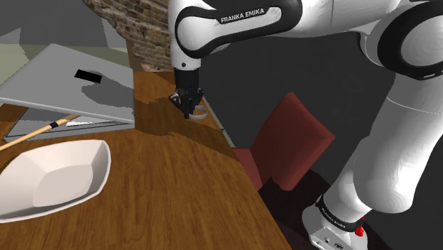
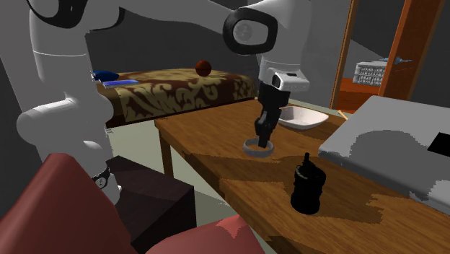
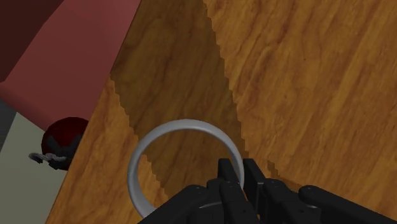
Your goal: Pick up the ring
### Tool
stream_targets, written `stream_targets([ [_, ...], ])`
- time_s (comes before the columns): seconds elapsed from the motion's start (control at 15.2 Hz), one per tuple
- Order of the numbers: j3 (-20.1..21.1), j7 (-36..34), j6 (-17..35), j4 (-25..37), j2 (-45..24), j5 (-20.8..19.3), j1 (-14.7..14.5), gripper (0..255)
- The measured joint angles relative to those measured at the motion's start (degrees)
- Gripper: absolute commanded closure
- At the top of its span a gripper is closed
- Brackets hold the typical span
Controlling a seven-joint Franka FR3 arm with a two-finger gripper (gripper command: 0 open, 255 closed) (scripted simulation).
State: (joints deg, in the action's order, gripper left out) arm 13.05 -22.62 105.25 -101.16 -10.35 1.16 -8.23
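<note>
Wrist view: my claw (image 3: 238,170) pinches the ring (image 3: 184,125) by its rim, fingers narrow. Ring flat on bench (image 3: 305,95) nr the edge, red chair (image 3: 70,57) just past. White bowl (image 1: 71,170) well apart.

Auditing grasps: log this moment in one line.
phase: grasp | end effector: shut on ring rim | ring: on table | lift: not yet
</note>
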Motion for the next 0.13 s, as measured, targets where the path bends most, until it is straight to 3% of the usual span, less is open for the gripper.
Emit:
stream_targets([
  [0.13,0.0,0.0,-1.2,1.1,0.1,0.0,0.0,255],
])
